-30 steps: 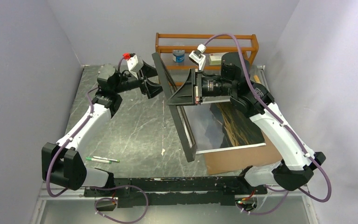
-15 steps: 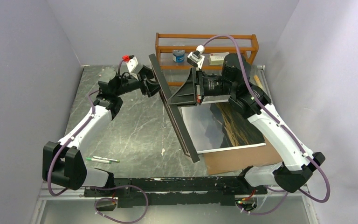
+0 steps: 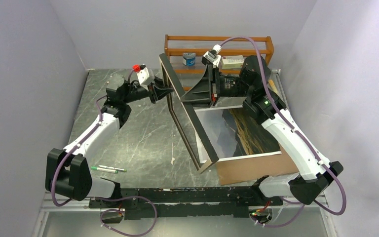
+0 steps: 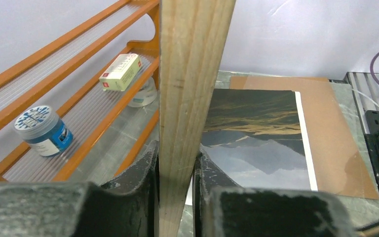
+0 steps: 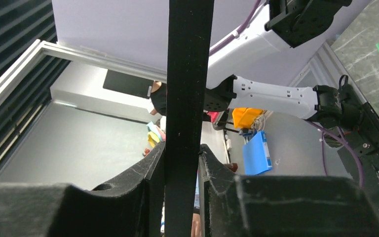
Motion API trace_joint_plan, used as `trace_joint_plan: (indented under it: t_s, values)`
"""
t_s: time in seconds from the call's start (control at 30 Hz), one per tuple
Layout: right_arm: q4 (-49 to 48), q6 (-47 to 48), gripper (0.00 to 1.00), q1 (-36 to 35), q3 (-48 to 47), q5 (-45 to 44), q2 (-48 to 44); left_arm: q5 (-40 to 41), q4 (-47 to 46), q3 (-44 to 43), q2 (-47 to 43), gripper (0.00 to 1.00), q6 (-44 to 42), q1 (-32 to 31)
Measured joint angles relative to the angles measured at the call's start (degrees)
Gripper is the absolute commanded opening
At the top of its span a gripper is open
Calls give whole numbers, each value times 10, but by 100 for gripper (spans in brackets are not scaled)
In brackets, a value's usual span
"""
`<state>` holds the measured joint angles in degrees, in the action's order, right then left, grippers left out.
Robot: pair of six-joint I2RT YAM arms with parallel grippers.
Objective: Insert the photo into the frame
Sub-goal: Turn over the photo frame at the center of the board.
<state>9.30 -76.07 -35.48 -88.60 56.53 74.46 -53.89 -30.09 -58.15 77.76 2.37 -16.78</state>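
Moved since a second ago: left tool (image 4: 177,163) has come in from beside the frame (image 3: 198,124) and pressed shut on its pale wooden edge, and the frame leans over more.
- Right tool (image 5: 182,153): pinching the black rail from the opposite side.
- Frame: on edge, far corner raised. Near corner appears to rest by the photo's near-left corner.
- Photo (image 3: 237,131): flat, face up on the cardboard backing sheet (image 3: 256,168), right side of the desk (image 3: 138,128).
- Risk, my judgement: two grips on one rigid frame. Mismatched motion could twist it or drag the low corner across the print.
- Room: open desk to the left. Shelf rack (image 3: 217,39) sits close behind the far corner.
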Motion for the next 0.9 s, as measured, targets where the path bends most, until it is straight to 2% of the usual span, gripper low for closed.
trace_joint_plan:
  t_s: [0.13,0.37,0.53,0.8,0.9]
  values:
    - [-4,17,69,18,6,-5,-4,15,12,-3,0,3,3,15]
    - [12,74,97,84,48,-76,-45,104,101,-3,-33,3,23,47]
    - [30,132,99,115,60,-209,-98,171,197,-3,-95,3,17,48]
    - [36,208,99,124,136,-477,-219,263,292,16,-192,3,28,47]
    - [43,226,98,124,152,-550,-241,305,347,17,-212,3,30,47]
